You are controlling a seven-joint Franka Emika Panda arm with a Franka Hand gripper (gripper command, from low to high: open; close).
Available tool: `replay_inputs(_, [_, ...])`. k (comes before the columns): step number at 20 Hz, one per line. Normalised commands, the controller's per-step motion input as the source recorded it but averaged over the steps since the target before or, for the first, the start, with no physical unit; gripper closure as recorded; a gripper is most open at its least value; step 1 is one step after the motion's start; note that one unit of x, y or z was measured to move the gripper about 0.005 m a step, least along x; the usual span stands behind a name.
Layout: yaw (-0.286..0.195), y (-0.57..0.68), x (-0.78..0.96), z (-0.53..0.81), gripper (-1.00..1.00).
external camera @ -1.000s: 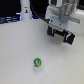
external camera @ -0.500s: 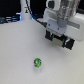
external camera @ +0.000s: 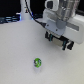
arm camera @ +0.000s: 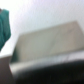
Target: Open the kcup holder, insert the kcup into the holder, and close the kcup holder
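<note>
Exterior view: kcup [external camera: 37, 63] on white table [external camera: 15, 55], axis unclear | gripper [external camera: 59, 42] open, apart from kcup

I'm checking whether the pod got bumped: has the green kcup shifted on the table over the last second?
No. The kcup sits at the same spot on the white table in the exterior view, apart from the gripper.

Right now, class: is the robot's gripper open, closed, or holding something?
Gripper: open; the jaws are spread apart. The kcup lies apart on the table, not held.
</note>
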Motion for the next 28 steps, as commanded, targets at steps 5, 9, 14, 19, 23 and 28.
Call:
replay_inputs(5, [-0.21, -0.59, 0.38, 0.16, -1.0])
replay_inputs(9, [-0.227, -0.57, 0.33, 0.03, -1.0])
replay_inputs(14, [-0.253, -0.4, 0.4, 0.0, -1.0])
replay_inputs(19, [-0.256, -0.19, 0.5, -0.06, -1.0])
replay_inputs(23, [-0.211, -0.11, 0.54, -0.2, -1.0])
replay_inputs(28, [-0.147, -0.24, 0.42, -0.19, -1.0])
